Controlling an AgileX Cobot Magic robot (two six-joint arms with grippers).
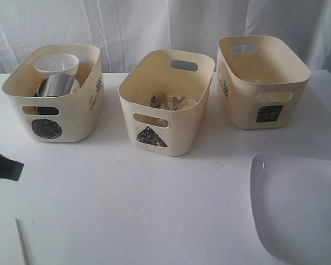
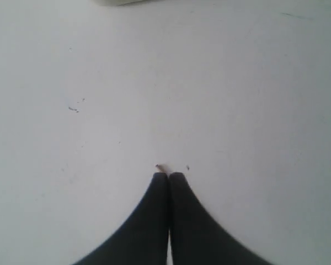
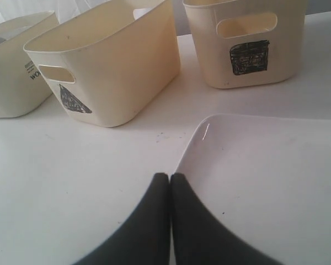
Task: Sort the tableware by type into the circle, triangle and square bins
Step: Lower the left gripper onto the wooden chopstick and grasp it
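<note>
Right wrist view: letters "WO" on circle bin [image 3: 14, 61], triangle bin [image 3: 107, 61], square bin [image 3: 209, 49]; right gripper's fingers pressed together.

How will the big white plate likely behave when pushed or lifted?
The white plate looks rigid and glossy, so probably slippery in a pinch. Lying flat on the table with a low rim, it would likely slide rather than tip when pushed. Being wide, it may lever down from an edge grip.
</note>
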